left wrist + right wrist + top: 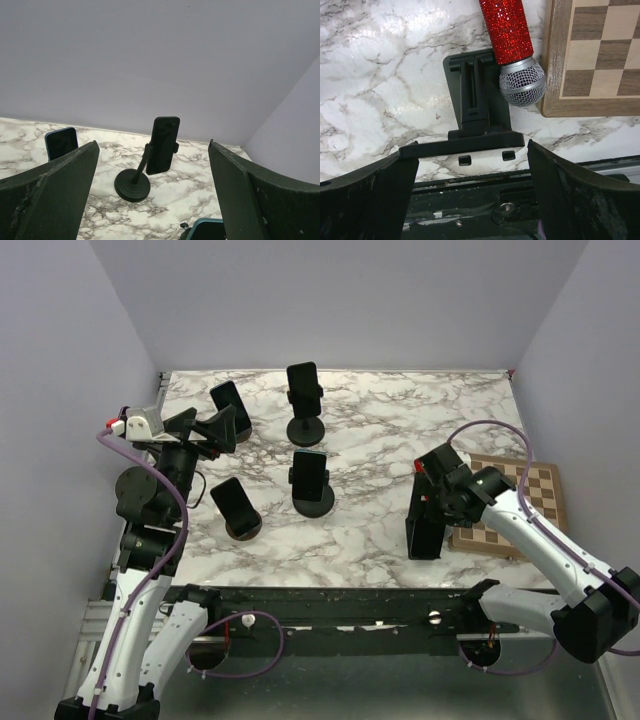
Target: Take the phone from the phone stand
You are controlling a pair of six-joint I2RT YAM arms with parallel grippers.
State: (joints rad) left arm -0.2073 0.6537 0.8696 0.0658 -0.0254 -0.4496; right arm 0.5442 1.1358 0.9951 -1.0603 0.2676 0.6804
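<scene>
Several dark phones stand on black stands on the marble table. A phone (304,392) on a round-based stand is at the back; it shows in the left wrist view (162,145), ahead between my fingers. Another phone (310,475) is in the middle, one (229,405) at the back left, one (233,502) at the front left. My left gripper (220,430) (153,150) is open and empty, raised near the back-left phone. My right gripper (425,540) (472,152) is open, its fingers on either side of an empty black stand (480,100) near the front edge.
A red glitter microphone (512,40) lies next to the empty stand. A wooden chessboard (515,505) (600,50) lies at the right. A teal-edged phone (207,229) is to the right of my left gripper. The table's front rail (470,200) is on the near side of the right gripper.
</scene>
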